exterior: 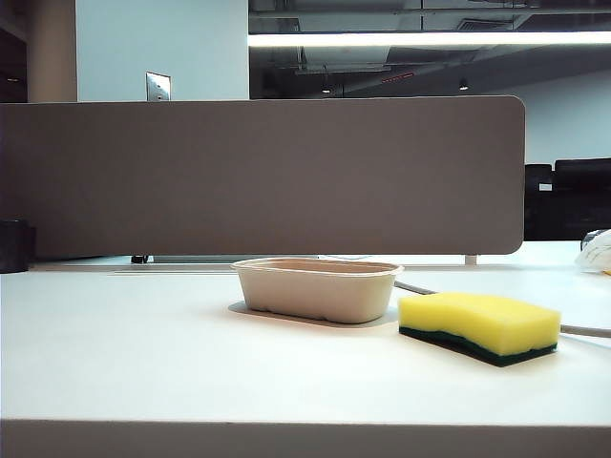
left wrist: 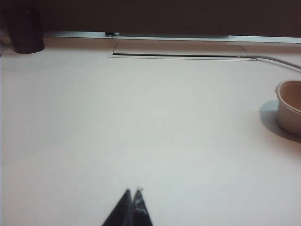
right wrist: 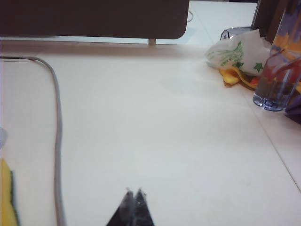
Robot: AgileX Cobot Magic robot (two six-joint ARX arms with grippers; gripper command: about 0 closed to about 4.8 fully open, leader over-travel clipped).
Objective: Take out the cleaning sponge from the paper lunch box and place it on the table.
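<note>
Exterior view first, and nearest the camera there is only bare table [exterior: 191, 382], no arm in sight. A little further in sits the sponge [exterior: 480, 326], flat on the table, yellow up and green layer down, just right of the box [exterior: 317, 289] and clear of it, not touching. The box looks empty from this low angle, though its floor is hidden behind the rim. Judging by that, the job looks done: sponge out, on the table.

Left wrist view now. The left gripper [left wrist: 132, 191] has its tips pressed together, nothing between them, low over open table on the left side. Out to its right the box [left wrist: 289, 107] pokes into frame, and a dark cup [left wrist: 26, 30] stands far left by the divider [left wrist: 164, 16].

Right wrist view. The right gripper [right wrist: 134, 192] is also closed tight and empty, over clear table on the right. The sponge's edge [right wrist: 6, 194] shows to its left, beyond a grey cable [right wrist: 57, 141]. Far right: a plastic bag [right wrist: 237, 54] and a glass [right wrist: 277, 80].

What remains, I'd say, is a clean retreat: keep both arms back and high enough not to snag the cable, and leave sponge and box alone.
</note>
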